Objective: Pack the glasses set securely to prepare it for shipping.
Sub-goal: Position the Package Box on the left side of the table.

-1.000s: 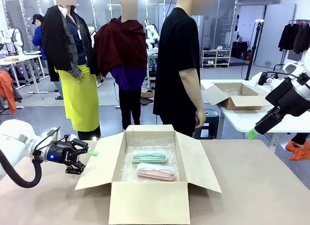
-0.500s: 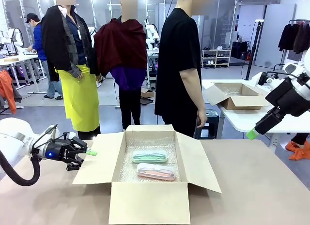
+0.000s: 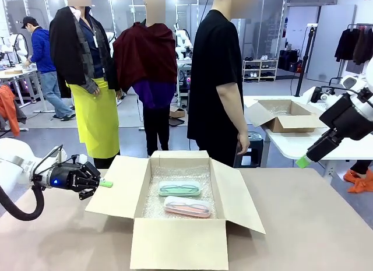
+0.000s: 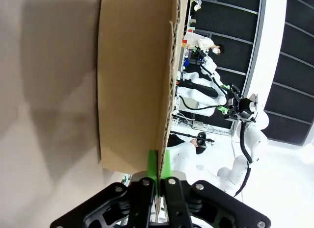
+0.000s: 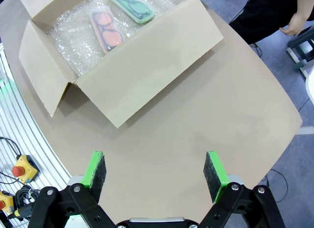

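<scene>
Left gripper [image 3: 100, 183] pinching thin, bendy left flap [image 3: 113, 186] edge; right gripper [image 5: 155, 171] hanging wide, empty. Cases [image 3: 180, 188] lying in box, looking light, rigid, slick-lidded.

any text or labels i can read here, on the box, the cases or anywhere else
None can be read.
Box: plain brown cardboard, no print on the faces that show.
Mint case and pink case: no label visible.
Background: anything there is too small or blurred to read.
</scene>
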Action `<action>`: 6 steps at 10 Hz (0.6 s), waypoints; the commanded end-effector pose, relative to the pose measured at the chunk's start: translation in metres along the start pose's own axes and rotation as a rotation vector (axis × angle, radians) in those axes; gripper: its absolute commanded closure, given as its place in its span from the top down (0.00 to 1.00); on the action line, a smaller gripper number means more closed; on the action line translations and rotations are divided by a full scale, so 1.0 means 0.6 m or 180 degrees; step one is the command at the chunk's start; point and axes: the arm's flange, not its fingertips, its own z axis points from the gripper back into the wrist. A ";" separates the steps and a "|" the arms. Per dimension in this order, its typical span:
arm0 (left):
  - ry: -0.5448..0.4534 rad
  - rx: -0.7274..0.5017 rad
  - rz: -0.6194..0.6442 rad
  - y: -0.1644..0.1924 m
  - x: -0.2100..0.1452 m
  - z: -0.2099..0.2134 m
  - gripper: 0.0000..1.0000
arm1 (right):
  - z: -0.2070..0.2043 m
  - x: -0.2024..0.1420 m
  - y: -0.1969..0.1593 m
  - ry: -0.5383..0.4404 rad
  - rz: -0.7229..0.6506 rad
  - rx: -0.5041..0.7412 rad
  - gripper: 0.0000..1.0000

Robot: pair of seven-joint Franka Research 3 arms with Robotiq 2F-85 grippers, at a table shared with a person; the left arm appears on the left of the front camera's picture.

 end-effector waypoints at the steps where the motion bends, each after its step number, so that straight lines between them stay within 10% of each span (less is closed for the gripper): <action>1: 0.0010 -0.0075 -0.0024 -0.002 -0.005 0.001 0.00 | 0.002 0.008 0.004 0.0046 -0.0056 -0.0044 1.00; 6: 0.0001 0.0000 0.0002 0.000 0.000 0.000 0.00 | 0.002 0.008 0.004 0.0046 -0.0056 -0.0044 1.00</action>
